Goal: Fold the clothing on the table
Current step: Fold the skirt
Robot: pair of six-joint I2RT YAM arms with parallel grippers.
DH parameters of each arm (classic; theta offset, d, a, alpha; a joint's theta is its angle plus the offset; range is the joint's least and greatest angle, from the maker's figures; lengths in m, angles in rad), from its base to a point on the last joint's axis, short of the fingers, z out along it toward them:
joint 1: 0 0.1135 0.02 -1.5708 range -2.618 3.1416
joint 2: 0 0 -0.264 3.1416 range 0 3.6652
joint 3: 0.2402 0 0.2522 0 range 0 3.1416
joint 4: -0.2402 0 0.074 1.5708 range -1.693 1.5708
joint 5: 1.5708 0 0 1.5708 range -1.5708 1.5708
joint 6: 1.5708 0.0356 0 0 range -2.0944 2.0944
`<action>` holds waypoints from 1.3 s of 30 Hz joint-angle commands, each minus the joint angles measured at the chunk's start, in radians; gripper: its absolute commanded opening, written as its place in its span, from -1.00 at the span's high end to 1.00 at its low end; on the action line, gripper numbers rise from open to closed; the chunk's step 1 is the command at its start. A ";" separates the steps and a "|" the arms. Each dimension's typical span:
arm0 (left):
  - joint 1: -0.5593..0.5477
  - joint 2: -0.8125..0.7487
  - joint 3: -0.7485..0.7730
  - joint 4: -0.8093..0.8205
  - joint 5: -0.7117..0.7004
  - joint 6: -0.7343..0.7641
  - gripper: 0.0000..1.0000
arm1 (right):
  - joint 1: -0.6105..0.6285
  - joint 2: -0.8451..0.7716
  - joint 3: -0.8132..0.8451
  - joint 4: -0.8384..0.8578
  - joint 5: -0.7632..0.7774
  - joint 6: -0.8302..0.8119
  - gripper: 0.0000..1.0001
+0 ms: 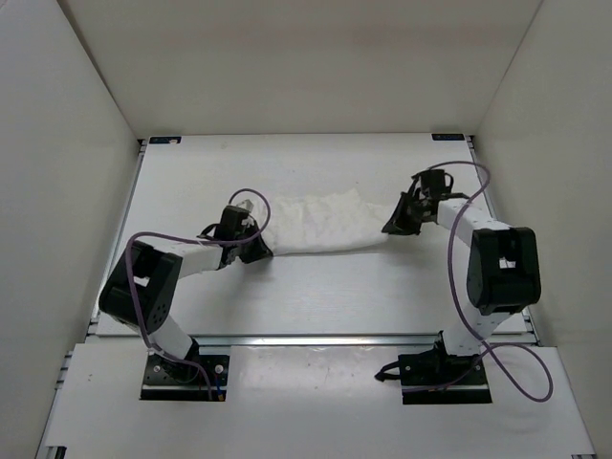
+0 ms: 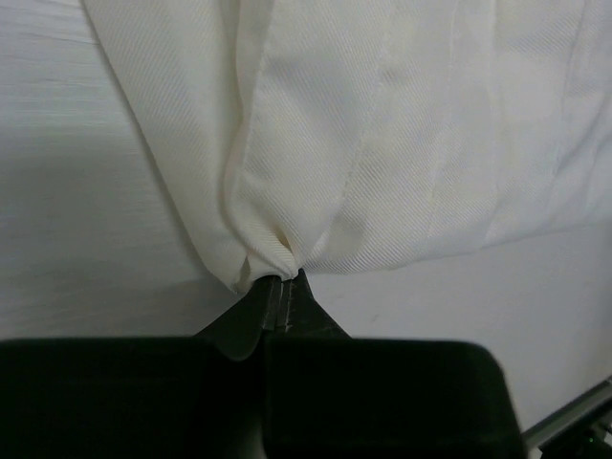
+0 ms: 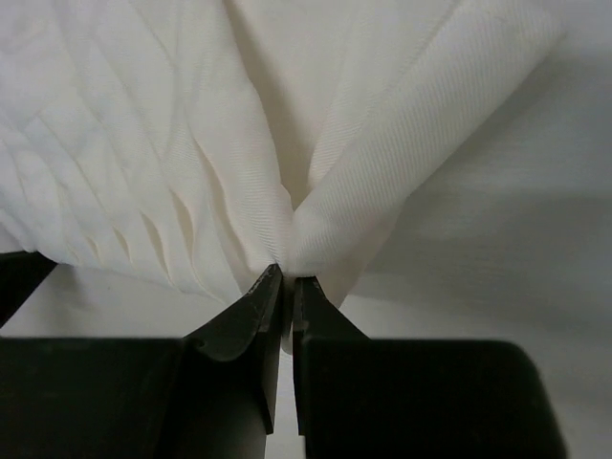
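The clothing (image 1: 320,222) is a white textured cloth lying crumpled across the middle of the table (image 1: 316,296). My left gripper (image 1: 256,251) sits at its near-left corner, and my right gripper (image 1: 394,226) at its right end. In the left wrist view the left gripper (image 2: 283,283) is shut, with a bunched corner of the clothing (image 2: 402,134) pinched at the fingertips. Seen from the right wrist, the right gripper (image 3: 285,277) is shut on a gathered fold of the clothing (image 3: 191,143), which puckers into pleats at the tips.
White walls stand close on the left, right and far sides of the table. A silver rail (image 1: 316,338) runs along the near edge, with both arm bases (image 1: 186,375) just in front of it. Purple cables loop off each arm.
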 commanded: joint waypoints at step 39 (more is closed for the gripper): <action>0.009 -0.232 -0.136 0.124 0.207 -0.160 -0.57 | 0.506 0.009 0.493 -0.039 -0.153 -0.102 -0.09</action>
